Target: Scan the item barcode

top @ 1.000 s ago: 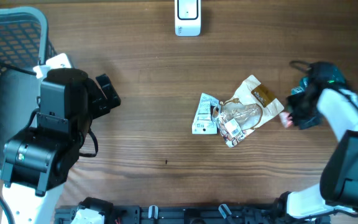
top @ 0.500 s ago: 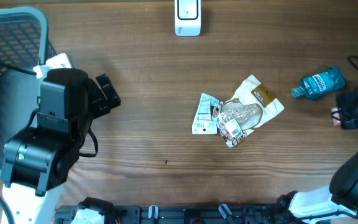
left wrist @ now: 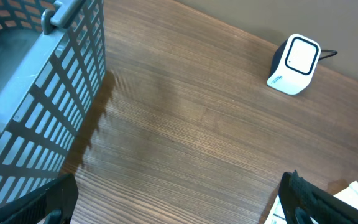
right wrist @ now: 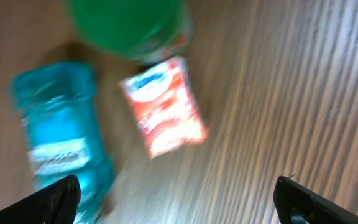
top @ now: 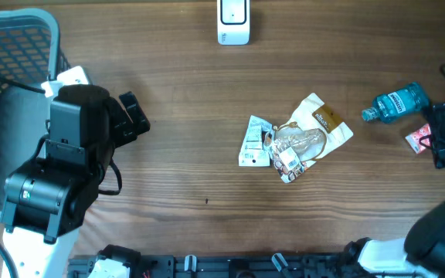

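The white barcode scanner (top: 233, 22) stands at the table's far edge and also shows in the left wrist view as the scanner (left wrist: 294, 56). A small red packet (top: 418, 137) lies on the wood at the far right, next to a blue bottle (top: 396, 103). My right gripper (top: 441, 140) hovers just right of the packet, open and holding nothing. From its wrist camera the red packet (right wrist: 163, 106) and the blue bottle (right wrist: 61, 143) lie ahead of the open right gripper (right wrist: 179, 208). My left gripper (top: 134, 116) is open beside the basket, its fingers wide in the wrist view of the left gripper (left wrist: 179, 211).
A pile of packaged items (top: 296, 139) lies mid-table. A grey wire basket (top: 6, 69) fills the left side, seen as the basket (left wrist: 36, 93) close to the left fingers. A green round object (right wrist: 126, 25) sits beyond the red packet.
My right gripper carried the red packet from beside the pile to the far right, opened, and let it go on the table. The left arm has not moved.
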`<action>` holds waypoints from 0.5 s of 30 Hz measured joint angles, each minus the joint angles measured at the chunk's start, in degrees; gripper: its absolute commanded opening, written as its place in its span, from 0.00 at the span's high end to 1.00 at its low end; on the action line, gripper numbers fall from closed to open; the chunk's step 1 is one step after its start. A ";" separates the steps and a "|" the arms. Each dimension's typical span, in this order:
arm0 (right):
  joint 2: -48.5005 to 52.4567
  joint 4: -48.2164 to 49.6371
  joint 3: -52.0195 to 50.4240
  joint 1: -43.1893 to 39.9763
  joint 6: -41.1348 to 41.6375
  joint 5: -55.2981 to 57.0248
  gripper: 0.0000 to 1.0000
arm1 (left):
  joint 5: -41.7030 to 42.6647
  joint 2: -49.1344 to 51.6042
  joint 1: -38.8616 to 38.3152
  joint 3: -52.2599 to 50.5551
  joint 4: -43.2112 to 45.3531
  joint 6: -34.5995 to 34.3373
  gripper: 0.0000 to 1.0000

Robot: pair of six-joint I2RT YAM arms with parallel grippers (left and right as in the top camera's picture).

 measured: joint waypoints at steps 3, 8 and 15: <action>-4.94 -3.52 0.66 3.85 -0.02 -3.17 0.00 | 0.00 0.00 0.00 0.00 -0.02 0.00 0.00; -6.49 -6.29 1.27 16.48 -0.17 -5.49 0.00 | 0.00 0.00 0.00 0.00 -0.02 0.00 0.00; -2.54 -10.25 0.96 31.87 2.58 -7.41 0.00 | 0.00 0.00 0.00 0.00 -0.02 0.00 0.00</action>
